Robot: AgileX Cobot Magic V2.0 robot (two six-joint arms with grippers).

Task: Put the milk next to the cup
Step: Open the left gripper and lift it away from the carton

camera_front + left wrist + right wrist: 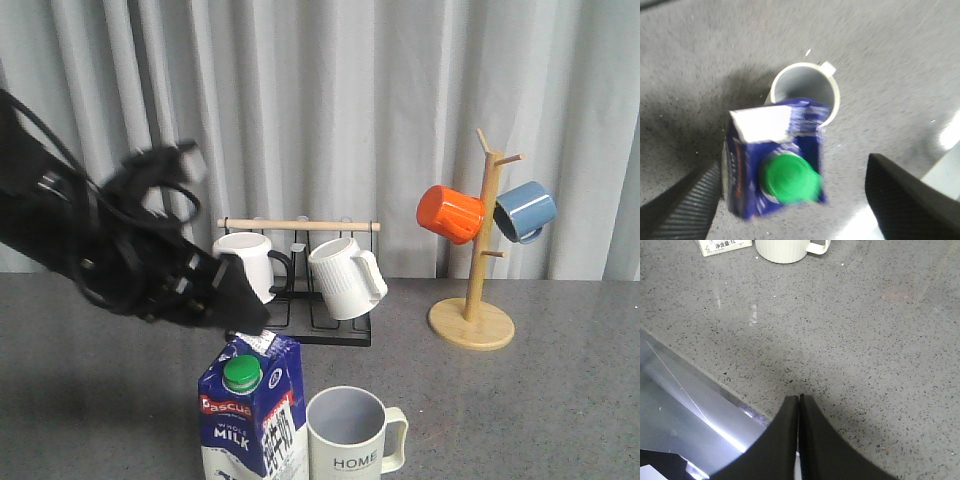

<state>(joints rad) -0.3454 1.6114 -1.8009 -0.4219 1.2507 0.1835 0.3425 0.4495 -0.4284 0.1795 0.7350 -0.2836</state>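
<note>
Front view: "Pascual WHOLE MILK" carton [250, 420] beside "HOME" cup [347, 432]

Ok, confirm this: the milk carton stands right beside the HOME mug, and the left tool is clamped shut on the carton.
Not quite. The milk carton does stand right beside the HOME mug, but the left tool is open: in the left wrist view its fingers sit spread clear of the carton's sides.

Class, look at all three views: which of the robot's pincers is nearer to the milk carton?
Left. The left pincer hangs open just above the milk carton; the right pincer is shut, low over bare table, farther off.
</note>
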